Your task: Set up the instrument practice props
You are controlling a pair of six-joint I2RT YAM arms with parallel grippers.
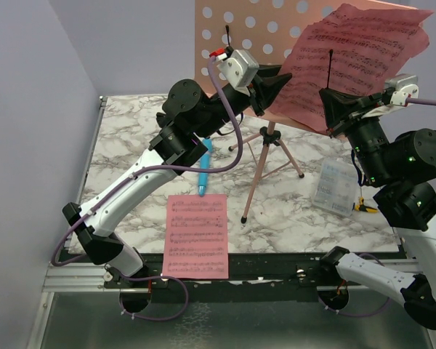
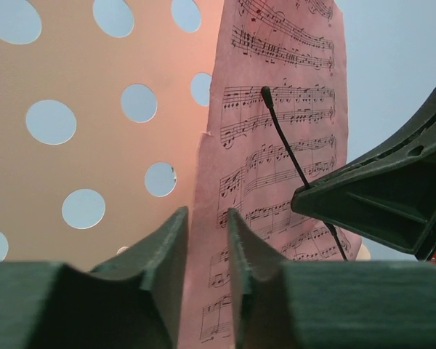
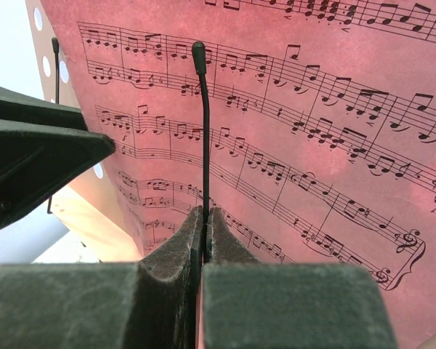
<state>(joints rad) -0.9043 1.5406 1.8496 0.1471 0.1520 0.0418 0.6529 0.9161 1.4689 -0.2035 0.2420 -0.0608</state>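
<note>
- Leaning askew against the salmon-pink hole-punched music stand desk, one pink sheet-music page has its long axis tilted. Its lower edge is down at the jaws and its top edge is up and to the right, with the print facing the arms. It looks not yet squared on the desk.
- The right gripper has its jaws closed on a thin black wire in front of that page.
- The left gripper has its jaws slightly apart, straddling the page's left edge without pinching it.
- The stand is upright on its thin tripod legs, so that part seems done.
- Two things are left, by my reading. The second pink page lies flat at the near edge of the marbled surface, with its long axis near to far. The slim light-blue stick lies just beyond it, partly under the left arm, also pointing near to far.
</note>
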